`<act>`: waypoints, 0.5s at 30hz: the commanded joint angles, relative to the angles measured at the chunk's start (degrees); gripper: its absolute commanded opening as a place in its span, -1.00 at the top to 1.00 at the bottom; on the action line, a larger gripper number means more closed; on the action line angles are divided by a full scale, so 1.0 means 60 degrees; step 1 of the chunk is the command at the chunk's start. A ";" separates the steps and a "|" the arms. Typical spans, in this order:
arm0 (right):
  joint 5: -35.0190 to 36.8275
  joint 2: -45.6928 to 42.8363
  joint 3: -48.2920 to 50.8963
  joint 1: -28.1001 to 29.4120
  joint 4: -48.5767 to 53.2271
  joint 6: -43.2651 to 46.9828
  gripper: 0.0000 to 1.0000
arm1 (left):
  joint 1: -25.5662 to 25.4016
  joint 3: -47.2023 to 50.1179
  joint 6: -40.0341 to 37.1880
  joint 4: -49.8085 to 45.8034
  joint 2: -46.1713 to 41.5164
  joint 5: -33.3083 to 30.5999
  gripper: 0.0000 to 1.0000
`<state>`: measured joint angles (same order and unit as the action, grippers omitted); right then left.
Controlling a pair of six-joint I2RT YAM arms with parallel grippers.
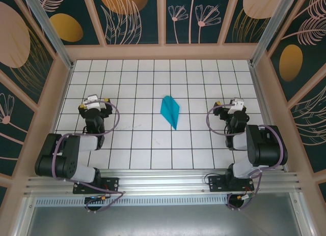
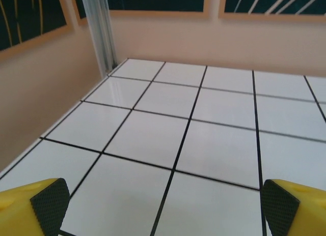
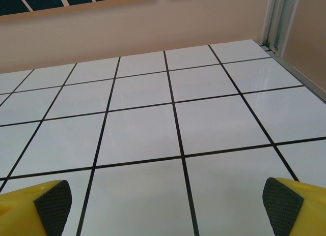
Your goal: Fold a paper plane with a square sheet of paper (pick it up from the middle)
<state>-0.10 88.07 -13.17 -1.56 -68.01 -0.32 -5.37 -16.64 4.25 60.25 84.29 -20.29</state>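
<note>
The square sheet of paper lies folded into a slim teal-blue paper plane point(image 1: 170, 112) at the middle of the white grid table, its sharp tip toward the near edge. My left gripper point(image 1: 94, 100) is far to its left, low over the tiles. Its black pads point(image 2: 50, 203) stand wide apart and the left gripper point(image 2: 163, 208) is open with bare tile between them. My right gripper point(image 1: 229, 104) sits well to the plane's right. It is open too, with the right gripper point(image 3: 163, 203) holding nothing between its pads point(image 3: 279, 201). Neither gripper touches the plane.
Beige walls point(image 1: 50, 101) and aluminium posts point(image 2: 99, 30) enclose the table point(image 1: 137, 159) on the left, right and far sides. An aluminium rail point(image 1: 163, 182) along the near edge carries both arm bases.
</note>
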 commanded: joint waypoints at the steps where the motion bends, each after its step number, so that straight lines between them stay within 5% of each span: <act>1: -0.0189 0.0029 -0.0057 -0.0060 -0.0523 -0.0055 -0.98 | 0.0399 0.0492 -0.0090 0.1766 0.0080 0.1235 -0.97; 3: -0.0190 0.0030 -0.0047 -0.0061 -0.0532 -0.0052 -0.98 | 0.0455 0.1217 -0.0219 0.4006 0.0762 0.1435 -0.97; 6: -0.0194 0.0031 -0.0046 -0.0060 -0.0532 -0.0053 -0.98 | 0.0512 0.0668 0.0180 0.2644 0.0598 0.0662 -0.97; 15: -0.0203 0.0040 -0.0048 -0.0052 -0.0517 -0.0064 -0.98 | 0.0554 0.0775 0.0284 0.2650 0.0483 0.0541 -0.98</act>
<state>-0.10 88.07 -13.17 -1.56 -68.03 -0.32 -2.50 -11.27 4.78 73.52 87.33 -16.45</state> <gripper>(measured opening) 0.989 0.987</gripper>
